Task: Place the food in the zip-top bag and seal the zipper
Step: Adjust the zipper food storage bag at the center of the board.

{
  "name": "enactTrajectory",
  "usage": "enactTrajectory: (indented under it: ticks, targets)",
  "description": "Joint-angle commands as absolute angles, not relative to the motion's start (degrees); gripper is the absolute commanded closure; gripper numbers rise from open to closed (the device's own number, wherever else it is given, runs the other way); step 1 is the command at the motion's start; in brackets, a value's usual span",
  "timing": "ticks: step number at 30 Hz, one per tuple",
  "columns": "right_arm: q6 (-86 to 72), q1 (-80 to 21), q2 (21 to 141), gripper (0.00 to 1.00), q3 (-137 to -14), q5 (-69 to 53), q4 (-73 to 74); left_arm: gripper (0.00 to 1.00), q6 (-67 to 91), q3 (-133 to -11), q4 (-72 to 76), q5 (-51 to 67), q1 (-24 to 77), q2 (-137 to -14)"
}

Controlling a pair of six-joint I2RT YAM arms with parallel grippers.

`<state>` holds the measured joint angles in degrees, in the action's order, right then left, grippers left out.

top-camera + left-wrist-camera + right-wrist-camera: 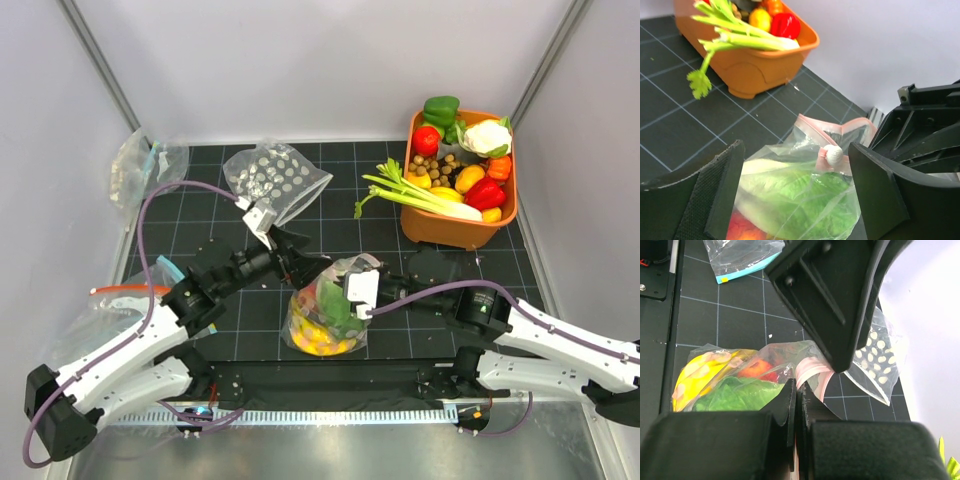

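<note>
- zip-top bag (325,318): thin clear plastic film, glossy and crinkled, catching bright glints.
- zipper (837,131): pale pink plastic strip, duller than the film around it.
- lettuce (800,197), banana bunch (697,375) and red fruit (757,371): moulded toy plastic. The lettuce is ribbed and fairly matt, the red fruit shinier.
- left pincer (796,165): hard black plastic, with rough, finely grained matt pads (710,195).
- right pincer (799,400): the same matt black.
- counter (345,165): matt black mat with thin pale grid lines.
- orange bin (455,228), upper right of the frame: smooth plastic with a soft sheen.
- dotted bag (275,180), upper left of centre: clear glossy film.
- front sheet (330,455), bottom of the frame: dull grey metal.
</note>
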<state>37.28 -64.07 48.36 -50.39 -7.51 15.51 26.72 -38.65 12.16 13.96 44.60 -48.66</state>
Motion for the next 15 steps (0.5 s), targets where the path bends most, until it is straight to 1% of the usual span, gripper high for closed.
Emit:
enactTrajectory:
  ticks: [1,7,12,14,15]
  targets:
    - [38.0,-64.3,47.1,0.99,-50.4,-8.9,13.1,0.14,26.0,-40.7,14.6,18.5,44.4,-50.0]
    - [37.8,-64.4,46.9,0.99,-50.3,-8.7,13.1,0.28,26.5,-40.6,15.4,21.7,44.4,-50.6]
    - [37.5,-64.4,47.4,0.99,-50.3,-8.2,13.1,0.46,27.1,-40.8,16.3,25.1,44.4,-51.1]
    - [37.4,-64.4,47.3,0.99,-50.3,-7.9,13.0,0.5,27.4,-40.9,16.4,26.9,44.4,-51.5]
    - [37.4,-64.4,47.2,0.99,-50.3,-7.6,12.9,0.51,27.5,-40.8,16.5,27.1,44.4,-51.5]
